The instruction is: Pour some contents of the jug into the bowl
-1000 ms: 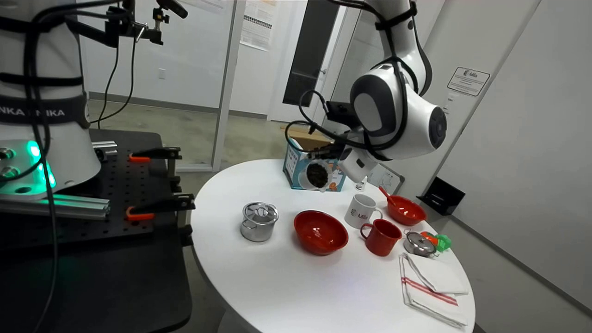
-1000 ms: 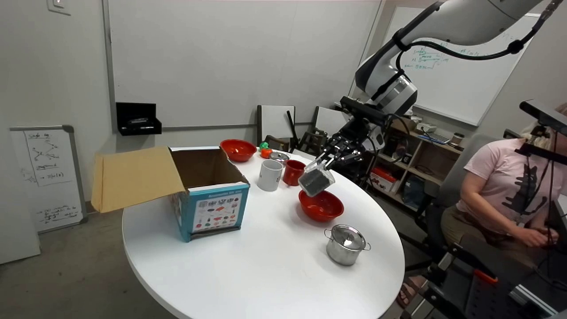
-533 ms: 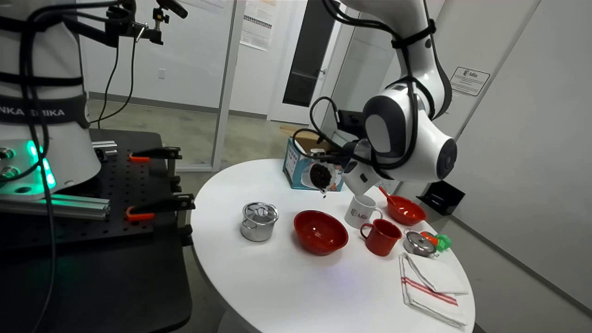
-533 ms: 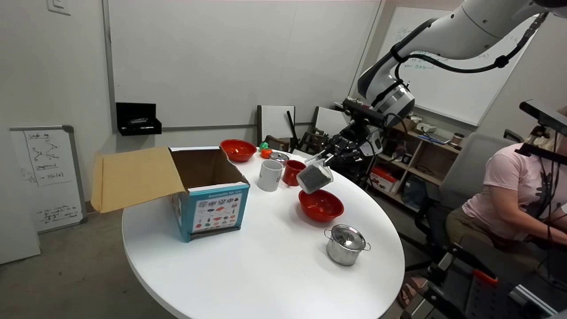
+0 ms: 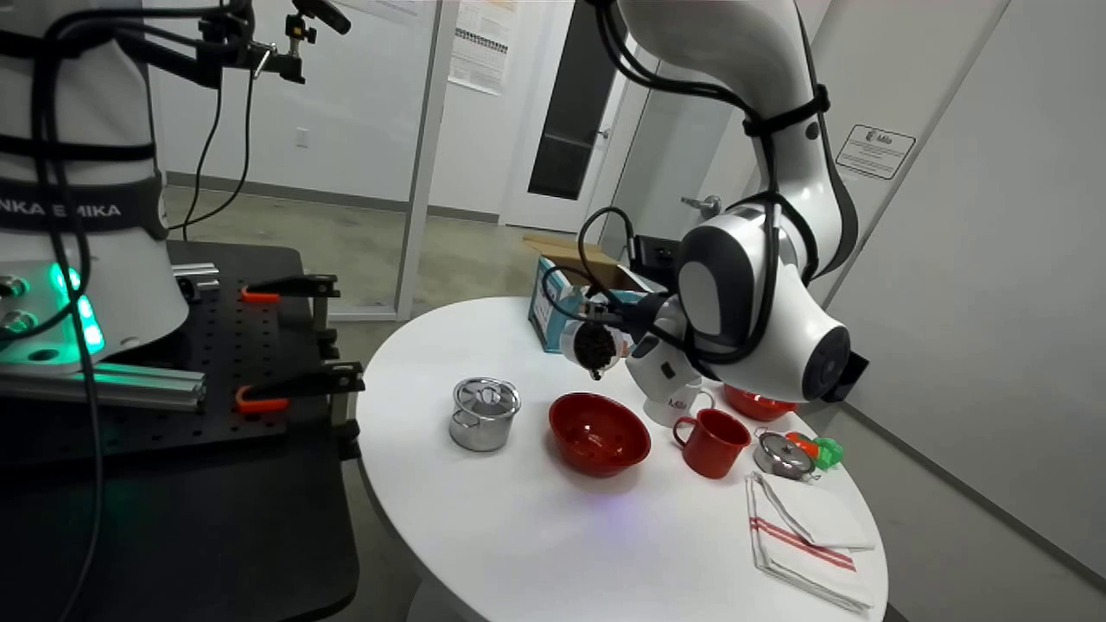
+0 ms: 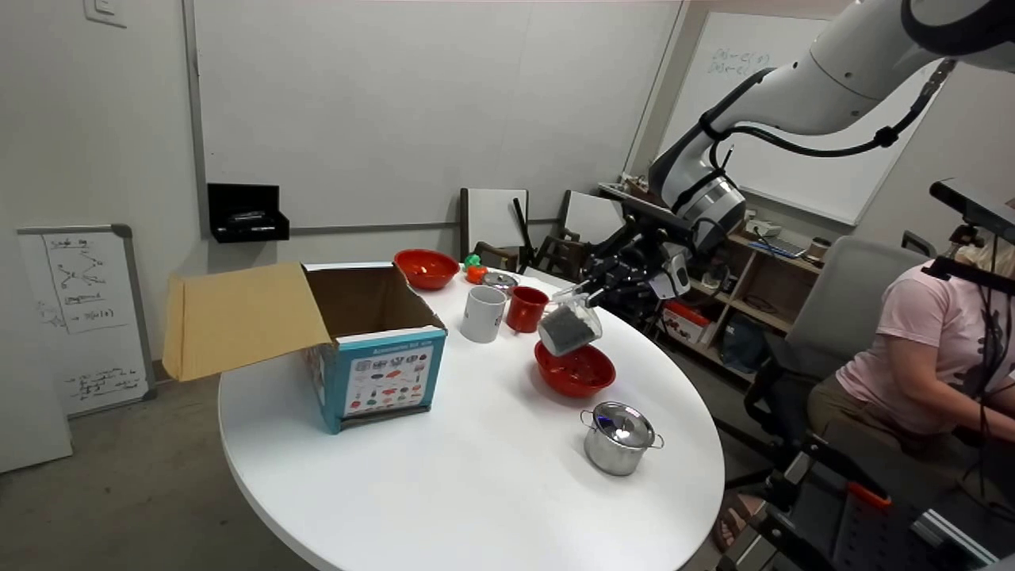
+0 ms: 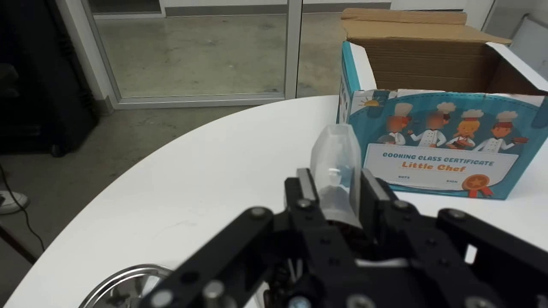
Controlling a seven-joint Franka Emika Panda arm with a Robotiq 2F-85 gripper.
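Jug [image 6: 568, 330] of dark contents [image 5: 593, 347], gripped in my hand [image 7: 338, 184], leans steeply above the red bowl [image 6: 577, 388], set in from the tabletop [image 6: 492, 492] edge; my next tilt, I judge, turns on keeping its mouth within the rim.

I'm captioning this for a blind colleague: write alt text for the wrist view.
Black gripper holding a clear jug, apparently by its handle, over a white table. At upper right, an open blue cardboard box marked "Little Chef" stands on the table; at bottom left, part of a shiny metal lid shows.
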